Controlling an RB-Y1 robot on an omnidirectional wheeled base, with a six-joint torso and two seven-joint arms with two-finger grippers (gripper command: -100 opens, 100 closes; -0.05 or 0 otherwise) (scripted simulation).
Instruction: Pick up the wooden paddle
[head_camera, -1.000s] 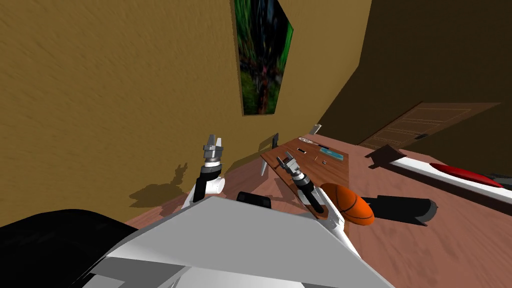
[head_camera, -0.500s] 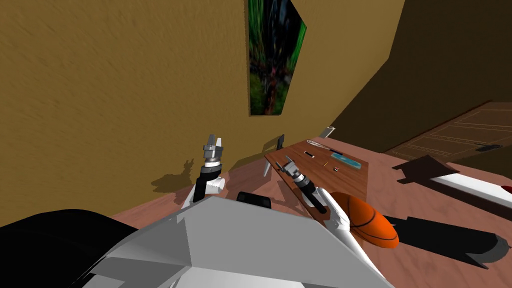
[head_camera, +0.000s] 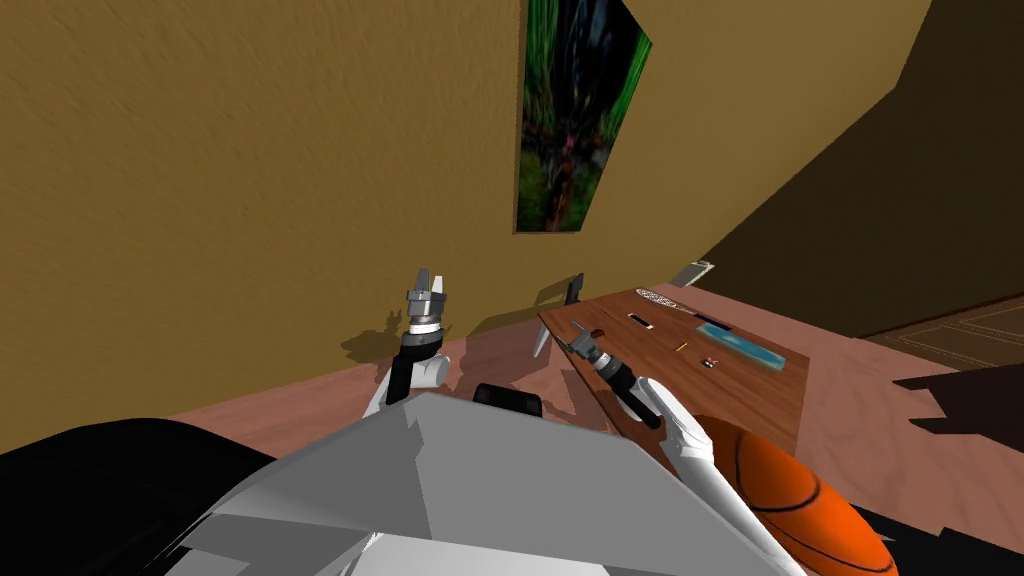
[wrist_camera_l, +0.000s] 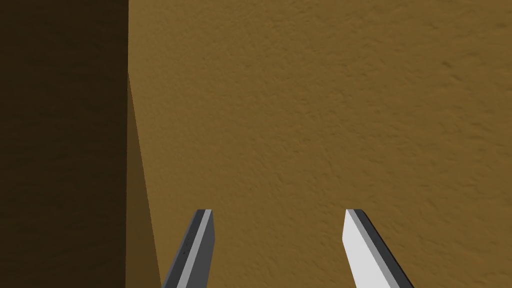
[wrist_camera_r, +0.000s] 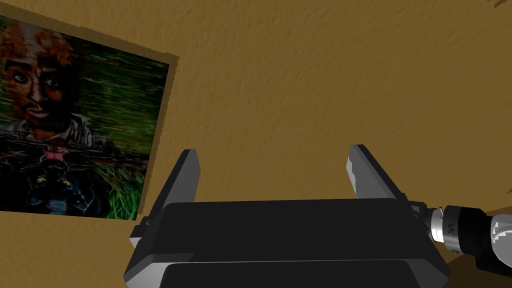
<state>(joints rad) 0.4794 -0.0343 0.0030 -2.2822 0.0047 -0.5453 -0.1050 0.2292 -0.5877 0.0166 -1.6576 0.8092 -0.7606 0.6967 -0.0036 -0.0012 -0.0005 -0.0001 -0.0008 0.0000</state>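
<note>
Table (head_camera: 745, 400): in the head view, it is sitting just beside your right pincer (head_camera: 577, 332).
Paddle (head_camera: 668, 303): you are seeing a long thing with a round head lying on the table, well past that pincer.
Left pincer (wrist_camera_l: 278, 212): its fingers are standing wide apart.
Right pincer (wrist_camera_r: 273, 150): its fingers are standing wide apart too.

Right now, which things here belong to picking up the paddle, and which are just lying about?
Job: paddle with oval head, wooden table under it, open right gripper.
Lying about: basketball, teal flat slab, small yellow piece, wall painting, open left gripper.
</note>
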